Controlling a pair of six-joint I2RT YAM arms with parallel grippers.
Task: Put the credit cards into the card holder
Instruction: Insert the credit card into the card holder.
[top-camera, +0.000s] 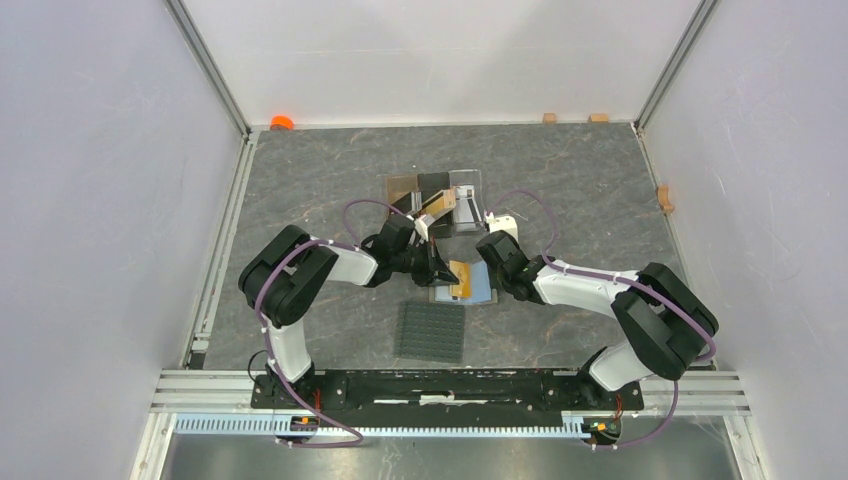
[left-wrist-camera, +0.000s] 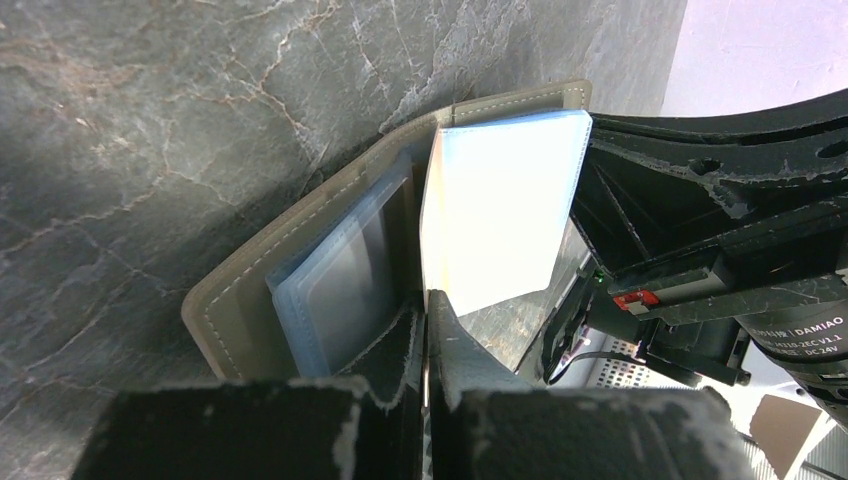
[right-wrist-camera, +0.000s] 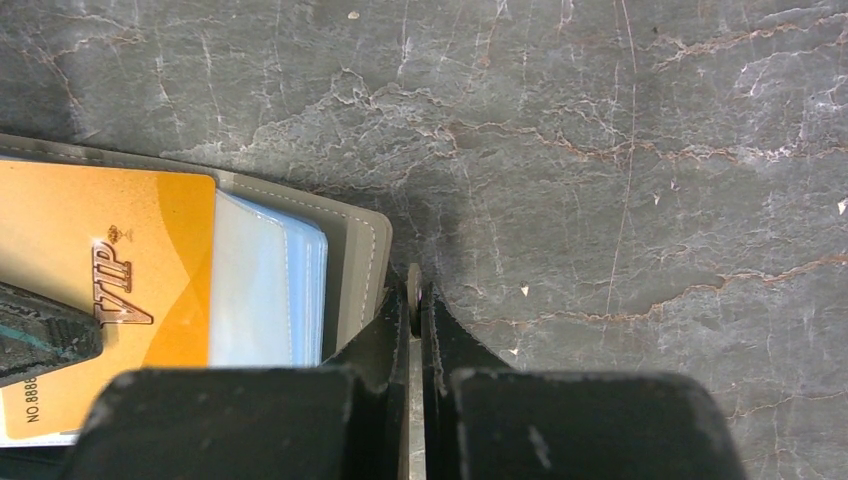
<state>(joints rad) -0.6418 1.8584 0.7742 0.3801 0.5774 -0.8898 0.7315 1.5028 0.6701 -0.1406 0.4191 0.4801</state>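
The olive card holder (top-camera: 482, 291) lies open on the table, its clear bluish pockets (left-wrist-camera: 340, 270) facing up. My left gripper (top-camera: 441, 268) is shut on the edge of the gold-orange credit card (top-camera: 462, 276), which rests tilted over the pockets. In the right wrist view this card (right-wrist-camera: 100, 250) shows "VIP" lettering. In the left wrist view its pale face (left-wrist-camera: 500, 200) stands up from the pockets. My right gripper (right-wrist-camera: 415, 290) is shut on the holder's small snap tab at the right edge of the holder's cover (right-wrist-camera: 355, 260). A black card (top-camera: 434, 183) sits in the clear stand behind.
The clear stand (top-camera: 462, 190) is at the back centre, just behind both wrists. A dark grey studded mat (top-camera: 432, 332) lies in front of the holder. An orange object (top-camera: 282, 122) and small wooden blocks (top-camera: 549, 117) sit along the far edge.
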